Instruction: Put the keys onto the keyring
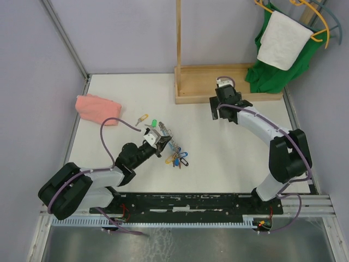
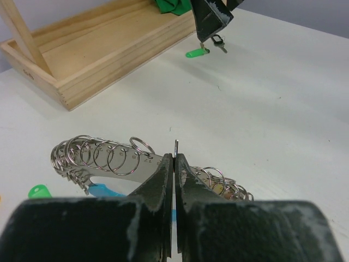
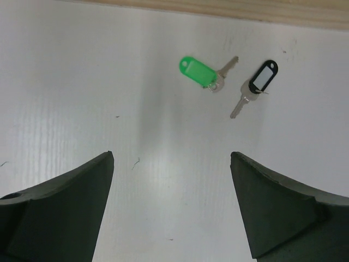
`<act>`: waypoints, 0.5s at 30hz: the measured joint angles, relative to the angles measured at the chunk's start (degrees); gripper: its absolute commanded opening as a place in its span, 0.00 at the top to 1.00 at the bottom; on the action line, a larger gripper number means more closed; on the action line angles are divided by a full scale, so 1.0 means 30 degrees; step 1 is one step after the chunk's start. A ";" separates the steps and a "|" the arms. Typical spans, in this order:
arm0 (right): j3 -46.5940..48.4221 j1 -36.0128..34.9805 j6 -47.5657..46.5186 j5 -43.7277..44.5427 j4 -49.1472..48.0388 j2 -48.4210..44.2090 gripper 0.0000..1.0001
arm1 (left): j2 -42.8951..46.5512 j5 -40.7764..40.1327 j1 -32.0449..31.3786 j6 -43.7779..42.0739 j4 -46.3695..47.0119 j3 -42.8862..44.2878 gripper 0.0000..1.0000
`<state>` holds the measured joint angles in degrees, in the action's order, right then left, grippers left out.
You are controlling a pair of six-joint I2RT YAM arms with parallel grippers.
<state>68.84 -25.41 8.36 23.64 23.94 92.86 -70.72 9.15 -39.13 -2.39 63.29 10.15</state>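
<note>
The keyring (image 2: 109, 158), a silvery loop strung with small split rings and coloured tags, is held up above the table (image 1: 175, 154). My left gripper (image 2: 175, 158) is shut on its thin wire, which pokes up between the fingertips; in the top view that gripper (image 1: 160, 141) sits near the ring's middle. A green-headed key (image 3: 199, 73) and a black-headed key (image 3: 256, 84) lie side by side on the table ahead of my right gripper (image 3: 172, 158), which is open and empty. A yellow key (image 1: 143, 118) and another green key (image 1: 154, 123) lie beyond the left gripper.
A wooden tray with an upright post (image 1: 218, 87) stands at the back, right behind the right gripper (image 1: 224, 90). A pink cloth (image 1: 97, 108) lies at the left. Green and white cloths (image 1: 281, 43) hang on a hanger at the back right.
</note>
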 measured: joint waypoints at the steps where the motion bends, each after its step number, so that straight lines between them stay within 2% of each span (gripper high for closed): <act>1: 0.0153 0.0532 0.0423 -0.0007 0.0066 0.0379 0.10 | 0.0000 0.0029 0.0000 0.0000 -0.0321 0.0160 0.97; 7: 0.0481 0.3082 0.3191 -0.0080 0.0022 0.2178 0.30 | 0.0372 0.0153 0.0000 -0.0015 -0.1734 0.0452 0.97; 15: 0.1603 0.4692 0.6244 -0.0168 -0.0583 0.4626 0.47 | 0.1100 0.0226 0.0000 -0.0051 -0.2856 0.0466 0.97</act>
<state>73.65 -11.33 27.09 23.14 22.20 106.74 -67.42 9.82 -39.13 -2.55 54.72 11.55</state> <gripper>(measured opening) 0.584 0.044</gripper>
